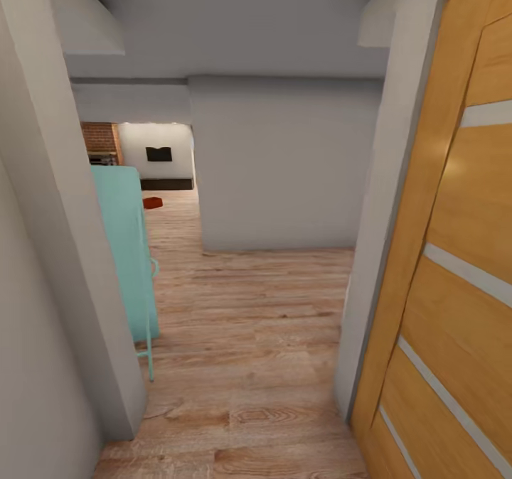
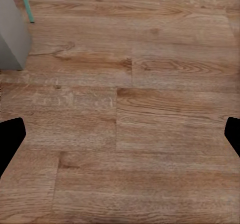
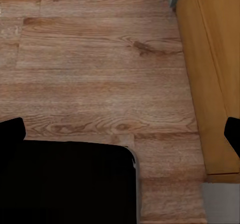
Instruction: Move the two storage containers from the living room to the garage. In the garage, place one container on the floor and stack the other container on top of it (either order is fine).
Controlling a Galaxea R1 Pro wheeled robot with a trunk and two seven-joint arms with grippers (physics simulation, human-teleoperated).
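Both grippers hang spread open and empty over wood-plank flooring point(image 1: 249, 365), the left gripper point(image 2: 120, 134) near a grey wall corner point(image 2: 11, 32), the right gripper point(image 3: 120, 134) beside an open wooden door point(image 1: 455, 266). Past a turquoise cabinet point(image 1: 124, 251), one orange-red storage container point(image 1: 152, 202) sits on the living room floor, well apart from both grippers; its contents are too small to tell.

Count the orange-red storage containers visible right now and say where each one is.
1. One storage container sits on the wood-plank floor far down the hallway, past the turquoise furniture. The second may be hidden behind walls.
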